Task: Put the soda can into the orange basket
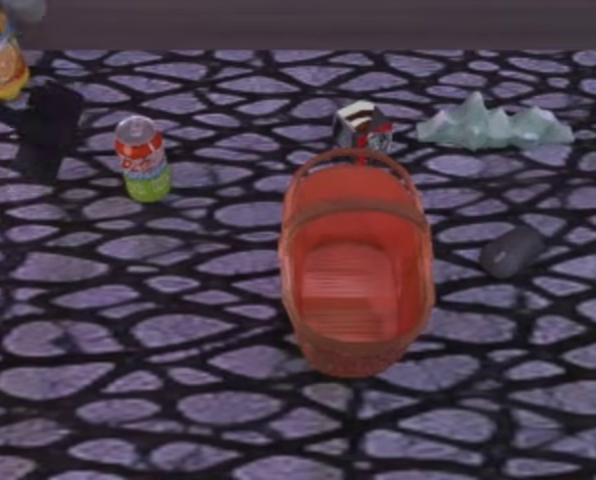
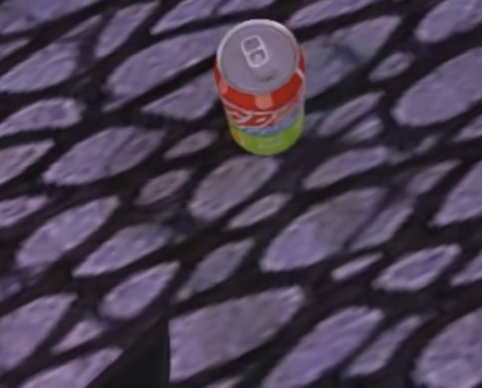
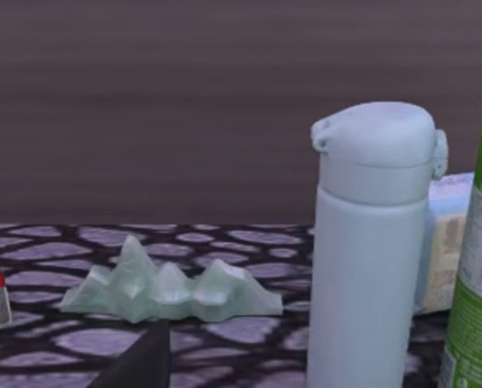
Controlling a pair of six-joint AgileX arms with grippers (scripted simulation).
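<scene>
Nearest the camera in the top view the table [image 1: 128, 400] is just bare purple cobblestone pattern. Next up is the orange basket [image 1: 356, 262], sitting a bit right of centre with its handle arching across the far half, and nothing inside it. Off to its right is a small dark grey lump [image 1: 511, 251], near but not touching.

Further back on the left stands the soda can [image 1: 142, 158], upright, well apart from the basket. The left wrist view looks down on its silver top [image 2: 259, 55] — so the left arm is hanging over that area, but its fingers don't show properly, so I can't tell whether they're spread or closed. It isn't holding the can, which stands alone on the table.

Behind the basket there's a little red-and-white box [image 1: 362, 125], and a pale green jagged piece [image 1: 493, 125] far right. The right arm looks parked off the right side, facing a light blue flask [image 3: 374, 242]; can't tell its fingers either.

My read: still the approach step. Next move needs the left gripper lowered around the can, squeezed, then carried right to the basket.
</scene>
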